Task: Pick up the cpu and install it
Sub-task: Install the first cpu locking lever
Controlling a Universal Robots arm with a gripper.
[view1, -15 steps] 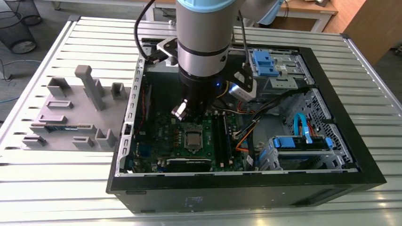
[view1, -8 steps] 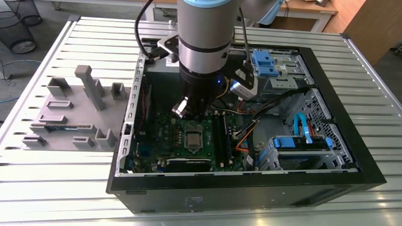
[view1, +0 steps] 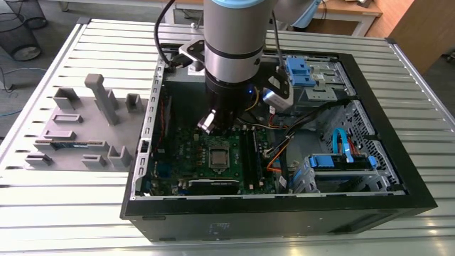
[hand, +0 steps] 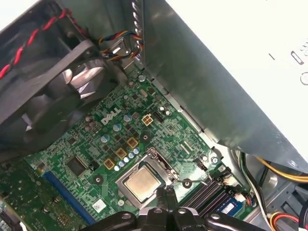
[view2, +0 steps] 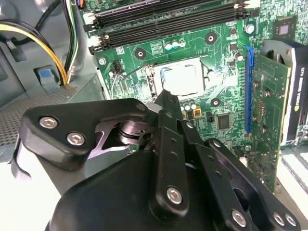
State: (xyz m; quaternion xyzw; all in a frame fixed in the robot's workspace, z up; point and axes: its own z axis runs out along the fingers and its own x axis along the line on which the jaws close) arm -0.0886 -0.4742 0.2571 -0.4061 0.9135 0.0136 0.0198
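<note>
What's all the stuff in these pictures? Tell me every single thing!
table: one, silver slats, under everything
case: one, black, open, on the table
tray: one, grey, on the table at the exterior view's left of the case
memory stick: one, green, lying on the tray
board: one, green, inside the case
cpu: one, silver, sitting in the socket on the board
card: one, green, standing on the board
fan: one, black, at the case wall
brackets: two, blue, at the exterior view's right of the case
wires: several, yellow and black, beside the board
arm: one, silver, reaching down into the case
gripper: one, black, shut, just beside the cpu
</note>
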